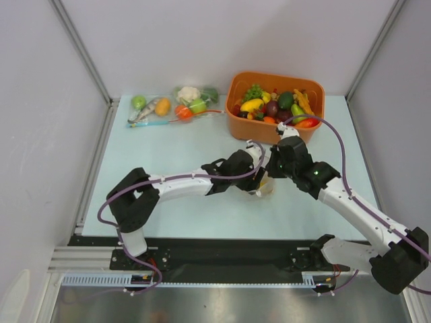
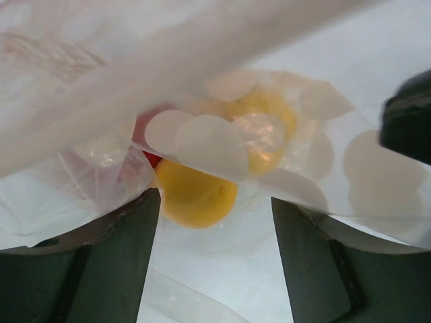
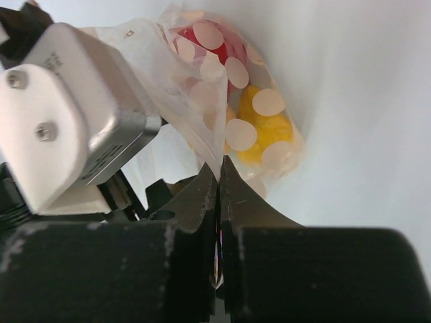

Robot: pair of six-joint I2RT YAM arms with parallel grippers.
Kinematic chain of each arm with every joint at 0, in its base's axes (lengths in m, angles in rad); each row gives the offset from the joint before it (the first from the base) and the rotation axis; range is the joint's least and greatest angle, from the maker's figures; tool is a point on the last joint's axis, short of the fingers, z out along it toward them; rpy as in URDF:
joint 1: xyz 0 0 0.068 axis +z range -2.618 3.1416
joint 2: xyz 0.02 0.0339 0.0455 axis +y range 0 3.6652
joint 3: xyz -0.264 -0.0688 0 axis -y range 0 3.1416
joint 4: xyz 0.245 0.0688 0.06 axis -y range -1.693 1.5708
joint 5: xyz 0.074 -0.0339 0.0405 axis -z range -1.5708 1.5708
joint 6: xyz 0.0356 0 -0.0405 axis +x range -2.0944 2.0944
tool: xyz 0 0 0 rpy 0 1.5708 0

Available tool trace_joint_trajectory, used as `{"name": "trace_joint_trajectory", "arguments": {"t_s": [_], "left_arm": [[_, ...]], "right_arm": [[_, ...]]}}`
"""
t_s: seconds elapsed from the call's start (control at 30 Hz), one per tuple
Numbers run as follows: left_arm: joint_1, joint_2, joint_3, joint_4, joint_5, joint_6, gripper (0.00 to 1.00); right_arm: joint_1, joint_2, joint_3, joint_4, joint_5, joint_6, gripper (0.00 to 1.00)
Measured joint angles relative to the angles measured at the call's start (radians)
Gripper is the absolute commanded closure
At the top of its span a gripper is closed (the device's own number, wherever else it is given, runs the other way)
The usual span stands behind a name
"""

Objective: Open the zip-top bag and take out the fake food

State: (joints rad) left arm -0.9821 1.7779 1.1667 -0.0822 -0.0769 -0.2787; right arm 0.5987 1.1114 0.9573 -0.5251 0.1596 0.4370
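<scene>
R end effector [image 3: 219,176] clenched on thin crinkly clear zip-top bag [image 3: 195,94]; L end effector [image 2: 214,208] released, fingers apart; glossy roundish fake food [image 2: 195,196] inside.

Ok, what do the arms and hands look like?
The left arm and right arm have white links, black joints, a purple cable each. The left hand and right hand have dark fingers; the left's housing is pale grey with two screws.

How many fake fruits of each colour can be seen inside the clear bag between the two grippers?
Inside the zip-top bag:
red fruit: 1
yellow-orange fruit: 2
Total: 3
</scene>
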Motion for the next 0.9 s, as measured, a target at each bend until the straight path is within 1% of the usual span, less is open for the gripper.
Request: {"name": "trace_joint_trajectory", "arguments": {"t_s": [0.17, 0.57, 0.6, 0.63, 0.67, 0.7, 0.8, 0.83, 0.9], "left_arm": [[0.0, 0.043, 0.022, -0.029, -0.011, 0.001, 0.27], [-0.004, 0.12, 0.089, -0.09, -0.049, 0.011, 0.24], [-0.004, 0.13, 0.097, -0.092, -0.049, 0.011, 0.25], [-0.004, 0.138, 0.101, -0.092, -0.049, 0.014, 0.3], [-0.004, 0.141, 0.103, -0.092, -0.05, 0.016, 0.38], [-0.004, 0.143, 0.103, -0.092, -0.051, 0.019, 0.54], [-0.004, 0.143, 0.103, -0.089, -0.053, 0.024, 0.69], [-0.004, 0.143, 0.103, -0.087, -0.053, 0.026, 0.77], [-0.004, 0.14, 0.093, -0.071, -0.053, 0.033, 0.87]], "right_arm": [[-0.018, -0.001, -0.012, 0.006, -0.024, 0.001, 1.0], [-0.053, 0.004, -0.039, 0.047, -0.067, 0.007, 1.0], [-0.056, 0.005, -0.042, 0.05, -0.068, 0.007, 1.0], [-0.059, 0.005, -0.045, 0.051, -0.07, 0.008, 1.0], [-0.062, 0.005, -0.047, 0.051, -0.072, 0.008, 1.0], [-0.066, 0.005, -0.048, 0.051, -0.074, 0.008, 1.0], [-0.072, 0.005, -0.053, 0.053, -0.08, 0.008, 1.0], [-0.074, 0.005, -0.055, 0.053, -0.082, 0.008, 1.0], [-0.078, 0.005, -0.059, 0.053, -0.084, 0.008, 1.0]]}}
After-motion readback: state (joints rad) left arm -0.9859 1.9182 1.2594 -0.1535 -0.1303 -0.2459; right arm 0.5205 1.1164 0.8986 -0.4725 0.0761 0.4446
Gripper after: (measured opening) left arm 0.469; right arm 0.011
